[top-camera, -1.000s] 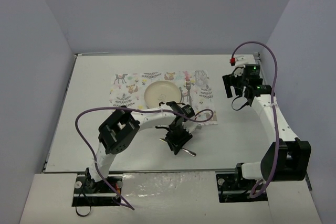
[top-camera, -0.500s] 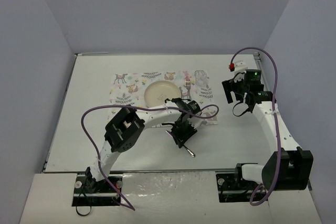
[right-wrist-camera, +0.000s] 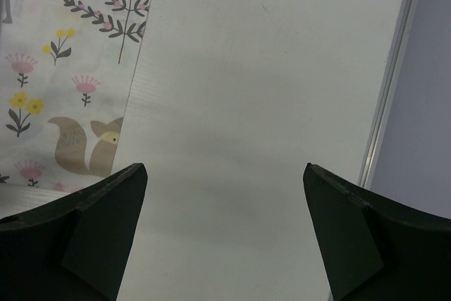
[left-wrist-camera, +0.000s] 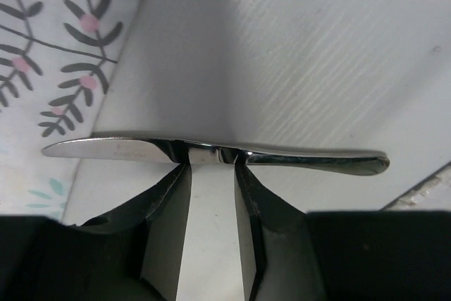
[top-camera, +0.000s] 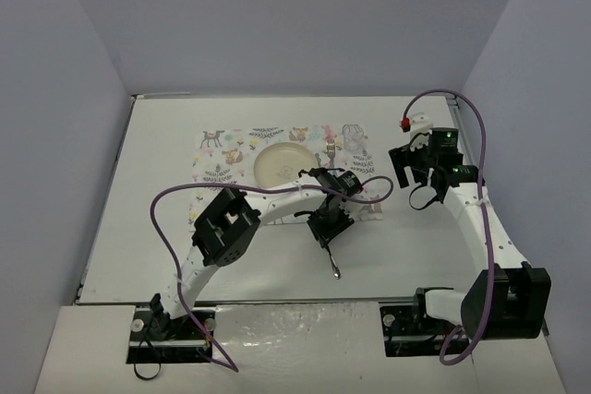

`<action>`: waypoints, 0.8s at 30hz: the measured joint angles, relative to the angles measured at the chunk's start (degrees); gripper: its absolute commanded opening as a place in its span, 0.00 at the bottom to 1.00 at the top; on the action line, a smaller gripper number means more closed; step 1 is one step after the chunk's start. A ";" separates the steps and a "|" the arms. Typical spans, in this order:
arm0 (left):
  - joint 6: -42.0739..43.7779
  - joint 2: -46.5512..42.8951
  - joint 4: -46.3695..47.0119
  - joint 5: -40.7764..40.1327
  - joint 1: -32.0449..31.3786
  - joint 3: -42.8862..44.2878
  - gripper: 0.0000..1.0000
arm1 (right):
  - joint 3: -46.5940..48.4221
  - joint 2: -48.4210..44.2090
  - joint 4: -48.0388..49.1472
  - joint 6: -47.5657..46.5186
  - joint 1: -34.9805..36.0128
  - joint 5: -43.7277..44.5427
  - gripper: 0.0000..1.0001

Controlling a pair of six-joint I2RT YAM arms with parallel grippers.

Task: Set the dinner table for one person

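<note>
Carefully: the left end effector [left-wrist-camera: 212,167] touches the knife [left-wrist-camera: 303,158] mid-length. Lay it flat beside the plate [top-camera: 282,165] — the right end effector [right-wrist-camera: 224,171] gapes empty.

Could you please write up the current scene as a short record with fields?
dinner table: white, plain
placemat: animal-print cloth, on the table's far half
plate: round, cream, on the placemat
left gripper: partly open, fingertips against the knife
knife: metal, touched near mid-length, crosswise to the fingers, blade end toward the placemat
right gripper: open, holding nothing, over bare table just right of the placemat
</note>
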 measured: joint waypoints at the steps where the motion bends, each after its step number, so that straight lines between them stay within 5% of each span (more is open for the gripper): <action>1: -0.01 0.08 -0.02 -0.85 -0.13 0.26 0.58 | -0.15 0.00 -0.01 -0.07 0.00 -0.02 0.90; 24: -1.63 -1.05 -0.41 -5.73 -6.19 -1.00 0.62 | -0.20 0.00 0.03 -0.27 0.00 -0.41 0.90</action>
